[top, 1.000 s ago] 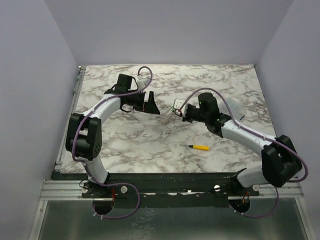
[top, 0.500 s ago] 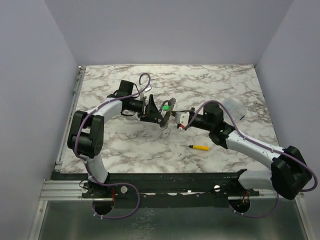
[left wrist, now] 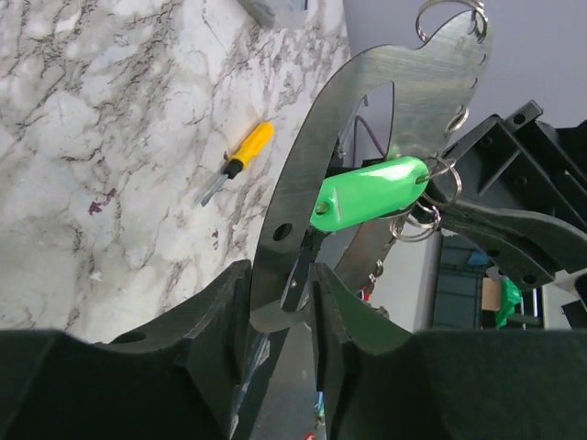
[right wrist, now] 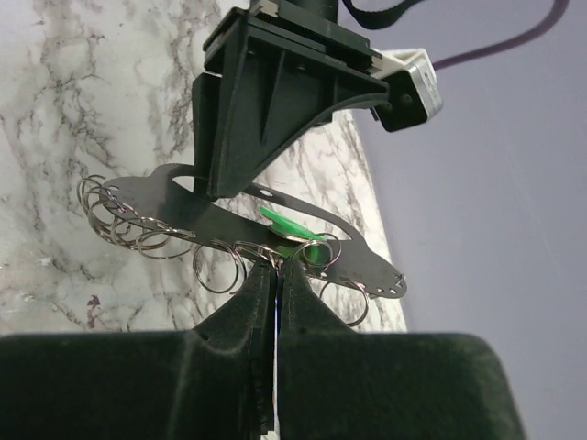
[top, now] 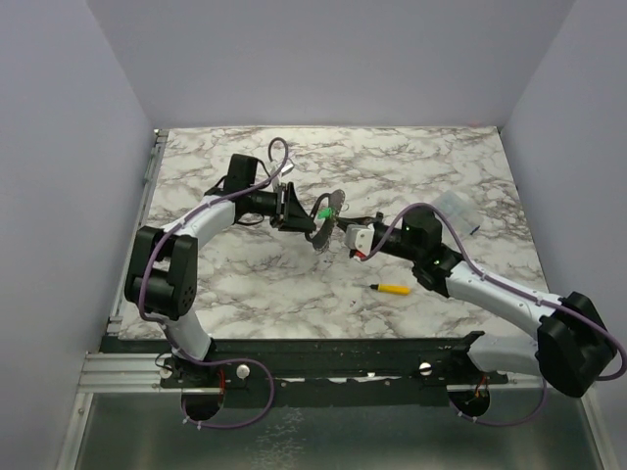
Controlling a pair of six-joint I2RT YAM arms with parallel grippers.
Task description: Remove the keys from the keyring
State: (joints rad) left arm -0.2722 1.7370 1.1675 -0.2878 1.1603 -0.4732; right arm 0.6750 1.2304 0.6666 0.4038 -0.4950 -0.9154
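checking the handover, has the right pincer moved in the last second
Yes. In the top view the right pincer has risen higher above the table and turned, while the yellow screwdriver has stayed put.

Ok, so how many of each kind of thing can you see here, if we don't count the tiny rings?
Robot grippers: 2, the left gripper and the right gripper
Metal keyring: 1
Little green key tag: 1
Yellow screwdriver: 1
See-through box: 1
Total: 6
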